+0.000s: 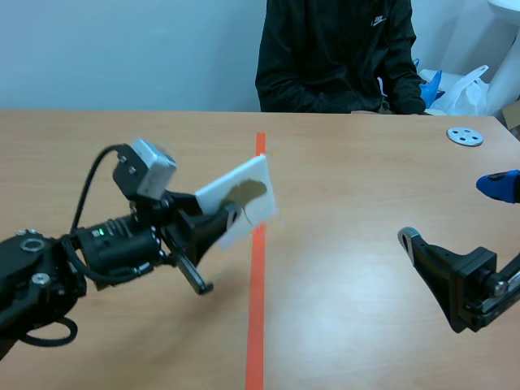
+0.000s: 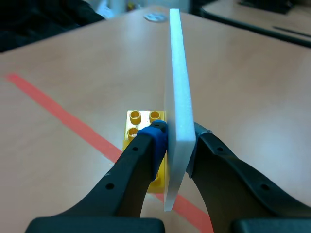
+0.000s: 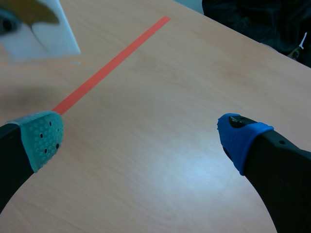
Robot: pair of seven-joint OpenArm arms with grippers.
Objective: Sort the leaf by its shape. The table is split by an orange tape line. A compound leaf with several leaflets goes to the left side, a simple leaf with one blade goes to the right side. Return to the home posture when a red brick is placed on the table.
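Note:
My left gripper (image 1: 218, 221) is shut on a white foam card (image 1: 240, 200) and holds it tilted above the table, right over the orange tape line (image 1: 257, 309). The card's face carries a dark olive leaf (image 1: 247, 192); its outline is too small to make out. In the left wrist view the card (image 2: 179, 92) stands edge-on, pressed between my fingers (image 2: 146, 150). My right gripper (image 1: 453, 211) hovers low at the right side, open and holding nothing. From the right wrist view the card (image 3: 46, 29) shows far ahead, beyond the open right gripper (image 3: 143, 136).
A yellow brick (image 2: 140, 127) lies on the table under the card, next to the tape. A person in a black jacket (image 1: 333, 57) sits across the table. A grey disc (image 1: 465, 136) and a white bag (image 1: 470, 88) lie at the far right.

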